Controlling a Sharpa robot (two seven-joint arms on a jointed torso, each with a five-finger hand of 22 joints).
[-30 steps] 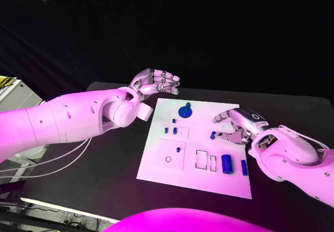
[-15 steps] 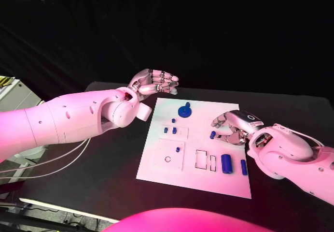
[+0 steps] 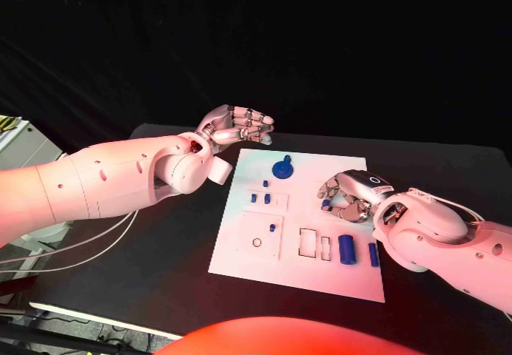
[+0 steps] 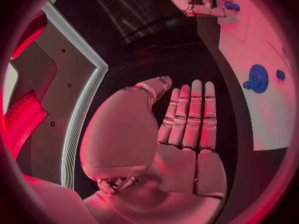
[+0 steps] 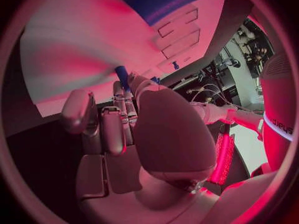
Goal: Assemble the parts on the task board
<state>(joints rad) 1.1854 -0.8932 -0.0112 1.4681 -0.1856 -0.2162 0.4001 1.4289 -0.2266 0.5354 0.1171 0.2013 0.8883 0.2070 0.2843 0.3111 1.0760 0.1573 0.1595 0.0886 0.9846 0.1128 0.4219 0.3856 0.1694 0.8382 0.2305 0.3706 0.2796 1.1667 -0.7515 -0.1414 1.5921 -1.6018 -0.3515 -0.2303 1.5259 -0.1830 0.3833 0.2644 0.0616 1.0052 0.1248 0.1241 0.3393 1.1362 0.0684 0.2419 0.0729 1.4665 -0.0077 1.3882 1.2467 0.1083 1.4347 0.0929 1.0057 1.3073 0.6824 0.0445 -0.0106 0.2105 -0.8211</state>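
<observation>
The white task board (image 3: 246, 255) lies mid-table. On it are a blue gear-like disc (image 3: 283, 169), a few small blue pegs (image 3: 265, 199), a thick blue cylinder (image 3: 348, 249) and a thinner one (image 3: 374, 254). My right hand (image 3: 347, 196) hovers over the board's right middle and is closing its fingers around a small blue peg (image 3: 325, 203), not yet gripping it; the peg (image 5: 121, 76) stands out beyond the fingers in the right wrist view. My left hand (image 3: 237, 126) hangs past the board's far-left corner and holds nothing, its fingers (image 4: 190, 114) side by side. The disc (image 4: 256, 78) also shows in the left wrist view.
Two rectangular slots (image 3: 308, 244) and a small ring hole (image 3: 257, 242) sit in the board's near half. A pale cabinet (image 3: 16, 140) stands at the left edge, and cables (image 3: 86, 248) hang under my left arm. Black table (image 3: 160, 244) surrounds the board.
My right hand has shifted slightly left over the board and turned a little, closing in on the small peg. The left hand has not moved.
</observation>
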